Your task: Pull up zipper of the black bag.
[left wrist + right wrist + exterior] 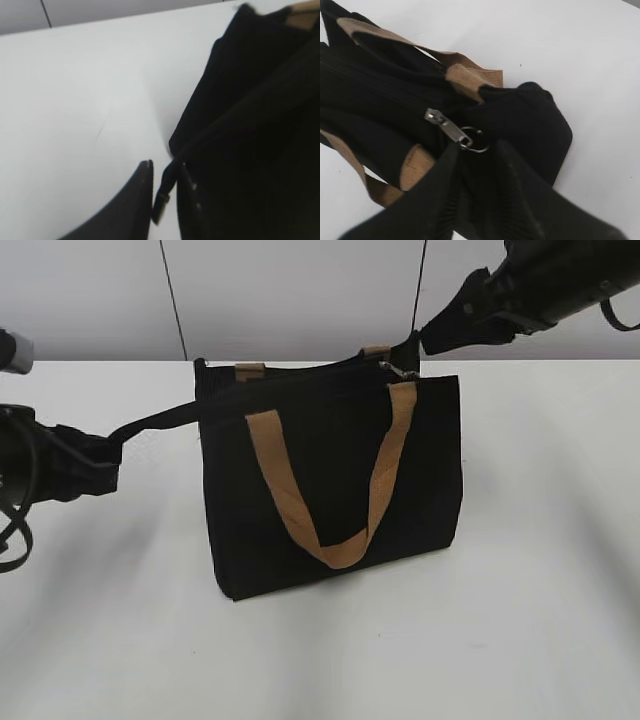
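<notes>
I have the left gripper clamped on a black strap; the right gripper jaws are just behind the zipper pull's ring on the black bag.

Black bag stands upright on white table, front tan handle loop hanging down its face, rear loop showing at the rim. It sits between the two pincers: a thin black tab at its left end runs out into the left pincer. Zipper runs along the top rim; silvery pull tab with small ring lies just ahead of the right pincer, at the bag's right end.
</notes>
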`<action>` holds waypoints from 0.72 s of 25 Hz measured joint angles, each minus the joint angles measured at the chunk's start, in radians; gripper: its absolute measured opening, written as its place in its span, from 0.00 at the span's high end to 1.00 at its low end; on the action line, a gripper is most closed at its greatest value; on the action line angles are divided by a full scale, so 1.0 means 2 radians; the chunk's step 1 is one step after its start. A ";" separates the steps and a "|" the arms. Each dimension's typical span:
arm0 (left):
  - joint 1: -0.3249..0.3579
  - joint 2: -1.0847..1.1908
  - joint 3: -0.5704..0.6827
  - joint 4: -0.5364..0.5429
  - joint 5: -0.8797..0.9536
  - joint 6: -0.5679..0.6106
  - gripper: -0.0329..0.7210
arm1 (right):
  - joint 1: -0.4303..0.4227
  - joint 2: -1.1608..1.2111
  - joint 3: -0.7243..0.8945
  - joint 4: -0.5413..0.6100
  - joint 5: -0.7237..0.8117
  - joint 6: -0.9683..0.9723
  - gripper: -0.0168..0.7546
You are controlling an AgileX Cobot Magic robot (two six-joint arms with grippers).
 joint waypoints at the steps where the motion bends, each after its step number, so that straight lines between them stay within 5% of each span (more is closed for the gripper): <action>1: 0.000 -0.002 0.000 -0.009 0.015 -0.007 0.77 | 0.000 -0.005 0.000 0.000 0.004 0.001 0.61; 5: 0.000 -0.020 -0.004 -0.030 0.075 -0.035 0.48 | 0.000 -0.020 0.000 -0.008 0.034 0.015 0.47; 7: 0.000 -0.034 -0.017 -0.045 0.119 -0.041 0.42 | 0.000 -0.026 0.000 -0.023 0.049 0.032 0.45; 18: 0.000 -0.140 -0.043 -0.077 0.348 -0.045 0.39 | 0.059 -0.085 0.009 -0.181 0.078 0.181 0.44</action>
